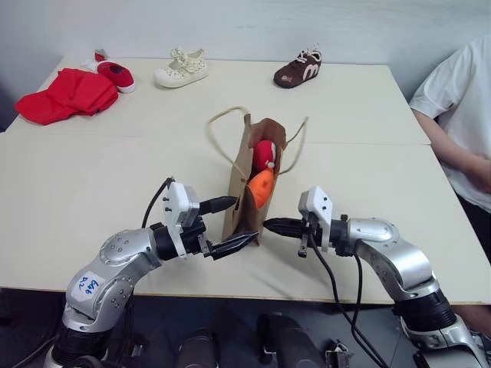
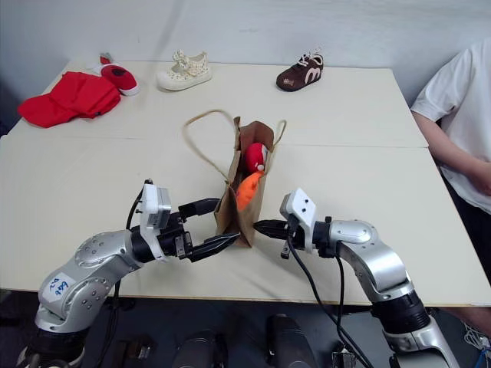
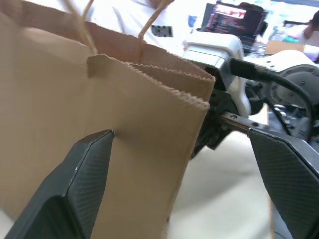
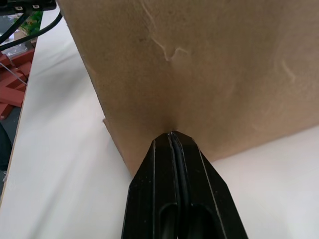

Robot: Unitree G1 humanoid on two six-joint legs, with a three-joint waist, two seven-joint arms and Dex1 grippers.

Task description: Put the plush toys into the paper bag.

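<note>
Two plush toys, the red plush toy (image 1: pixel 265 156) and the orange plush toy (image 1: pixel 261 188), sit inside the upright paper bag (image 1: pixel 242 201) between both grippers; left gripper (image 1: pixel 228 225) spread wide, its fingers straddling the bag's near corner; right gripper (image 1: pixel 270 225) clenched empty, its tip pressed against the bag's opposite wall.

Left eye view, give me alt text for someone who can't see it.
A brown paper bag stands on a white table with a red plush toy and an orange plush toy inside. The open left gripper straddles the bag's near corner; the shut right gripper points at its other side. Three small shoes, a red cloth and a seated person's arm edge the scene.
</note>
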